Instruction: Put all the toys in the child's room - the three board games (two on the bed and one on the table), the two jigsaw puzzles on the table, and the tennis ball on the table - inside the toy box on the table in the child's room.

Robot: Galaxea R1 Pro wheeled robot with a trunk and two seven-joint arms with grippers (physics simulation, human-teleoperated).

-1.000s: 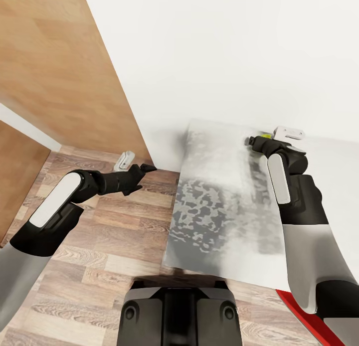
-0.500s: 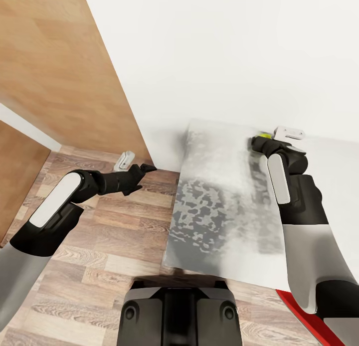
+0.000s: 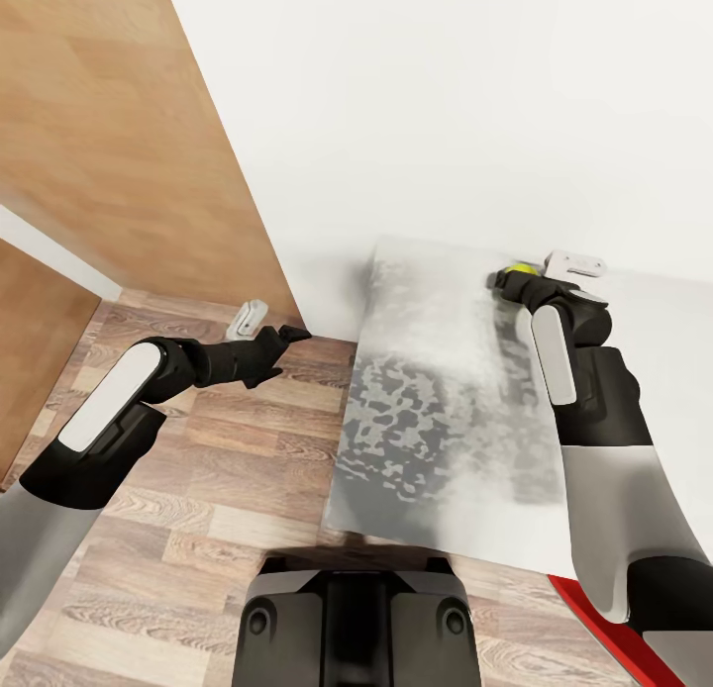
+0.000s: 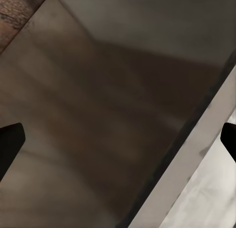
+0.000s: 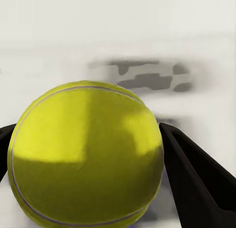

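The mottled pale grey bench [image 3: 436,420] lies in front, a tennis ball at its back; a white wall [image 3: 446,123] and a wooden panel [image 3: 129,143] close off the far and left sides.

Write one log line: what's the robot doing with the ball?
right gripper: around tennis ball, grip unconfirmed | left gripper: open, empty, over floor | ball: at table back

Bright even light across the head view, blotchy grey shading on the table [image 3: 436,410] around 5 o'clock, soft shadow at the wall corner, left wrist view dim and murky, tennis ball [image 5: 86,154] close-up soft, backdrop smeared
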